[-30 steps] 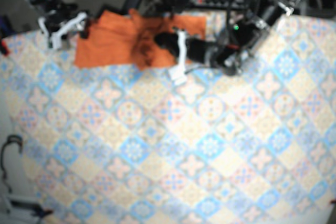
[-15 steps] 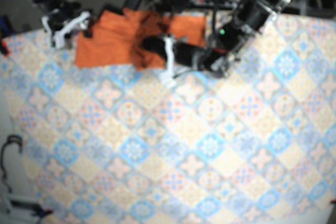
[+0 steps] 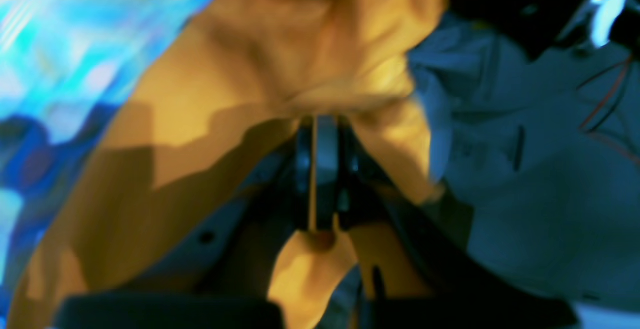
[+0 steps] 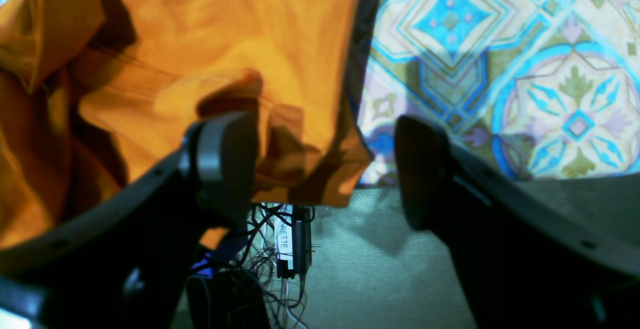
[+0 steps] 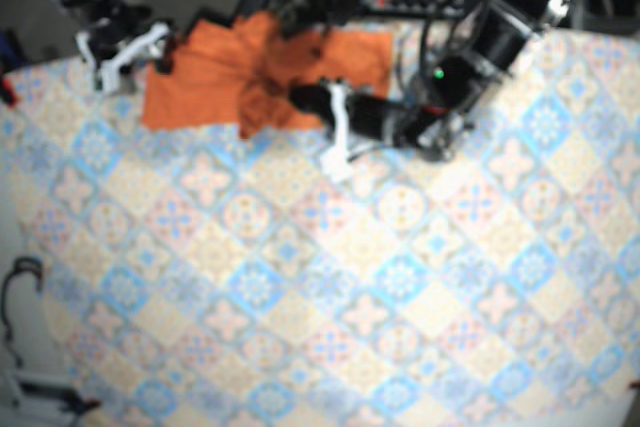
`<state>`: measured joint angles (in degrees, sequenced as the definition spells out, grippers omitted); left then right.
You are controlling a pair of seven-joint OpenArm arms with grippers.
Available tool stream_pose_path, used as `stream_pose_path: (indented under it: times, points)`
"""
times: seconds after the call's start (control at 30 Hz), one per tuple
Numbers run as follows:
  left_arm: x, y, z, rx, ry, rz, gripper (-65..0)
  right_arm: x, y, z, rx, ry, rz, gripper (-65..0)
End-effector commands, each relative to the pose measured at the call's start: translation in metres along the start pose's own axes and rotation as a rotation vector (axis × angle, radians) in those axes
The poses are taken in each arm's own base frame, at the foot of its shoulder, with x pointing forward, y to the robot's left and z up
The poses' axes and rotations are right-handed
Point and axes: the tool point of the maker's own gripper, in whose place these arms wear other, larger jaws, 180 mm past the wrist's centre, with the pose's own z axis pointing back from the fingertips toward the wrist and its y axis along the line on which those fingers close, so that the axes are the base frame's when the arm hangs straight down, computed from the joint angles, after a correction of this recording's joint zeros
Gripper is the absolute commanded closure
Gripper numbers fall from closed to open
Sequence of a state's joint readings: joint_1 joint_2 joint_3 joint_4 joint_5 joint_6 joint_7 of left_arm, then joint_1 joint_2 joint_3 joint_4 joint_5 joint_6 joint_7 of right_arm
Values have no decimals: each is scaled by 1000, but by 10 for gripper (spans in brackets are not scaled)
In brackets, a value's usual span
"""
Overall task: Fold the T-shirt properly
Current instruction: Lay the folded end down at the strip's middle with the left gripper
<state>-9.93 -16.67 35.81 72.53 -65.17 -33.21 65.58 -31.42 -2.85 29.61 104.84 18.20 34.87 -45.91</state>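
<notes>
Barely begun: the orange fabric T-shirt (image 5: pixel 200 87) lies bunched at the robot-side edge of the bench (image 5: pixel 400 277). The left gripper (image 3: pixel 316 164) has its jaws clamped on it; the right gripper (image 4: pixel 325 169) has its jaws apart.

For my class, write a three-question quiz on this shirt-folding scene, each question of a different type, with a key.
1. True or false: the right claw is open beside the T-shirt.
2. The left claw grips: A) T-shirt fabric, B) a cable, C) nothing.
3. Fill the gap: the T-shirt's colour is ___.
Key: 1 true; 2 A; 3 orange.
</notes>
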Motion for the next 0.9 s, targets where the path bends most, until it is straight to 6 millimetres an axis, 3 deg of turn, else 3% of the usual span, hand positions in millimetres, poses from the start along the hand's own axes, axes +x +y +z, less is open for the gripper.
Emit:
stream_pose_path:
  times: [0.0, 0.13, 0.33, 0.57, 0.87]
  points:
    - [7, -3, 9, -16, -6, -21, 0, 8, -1, 3, 1, -30, 12, -418]
    - [-13, 9, 23, 15, 71, -4, 0, 8, -1, 3, 1, -30, 12, -418]
    - [-19, 11, 28, 25, 106, -8, 0, 8, -1, 3, 1, -30, 12, -418]
    - [-8, -34, 15, -36, 181, -219, 0, 8, -1, 3, 1, -30, 12, -418]
    - [-6, -55, -13, -67, 267, -334, 0, 8, -1, 3, 1, -30, 12, -418]
